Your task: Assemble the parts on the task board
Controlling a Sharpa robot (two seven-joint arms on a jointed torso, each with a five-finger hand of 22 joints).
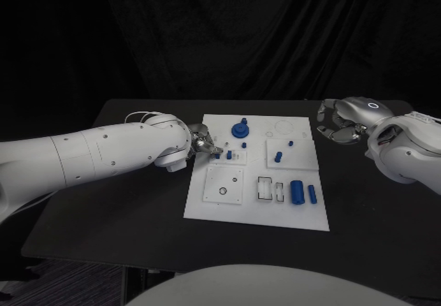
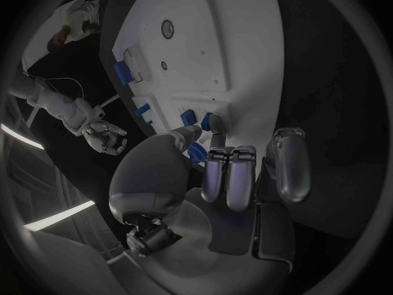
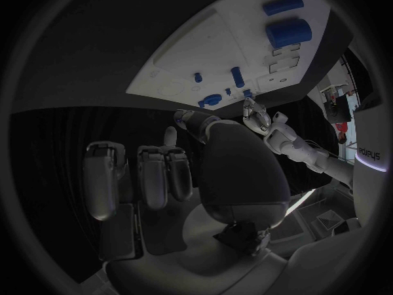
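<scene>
The left hand (image 1: 202, 144) is at the board's (image 1: 230, 210) left edge, fingertips pinched on a small blue part (image 1: 218, 155), seemingly to seat it in the square plate just past them. Further out stand a blue knob (image 1: 239, 131) and two cylinders (image 1: 297, 191). The right hand (image 1: 336, 124) waits off the board's right side, fingers curled, holding nothing.

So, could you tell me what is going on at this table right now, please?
The robot is working on a white task board with small blue parts. Its left hand is at the board's left edge, fingertips on a small blue part; whether it grips it is unclear. The right hand hovers off the board's far right corner, holding nothing. A large blue cylinder lies untouched near the front.
</scene>
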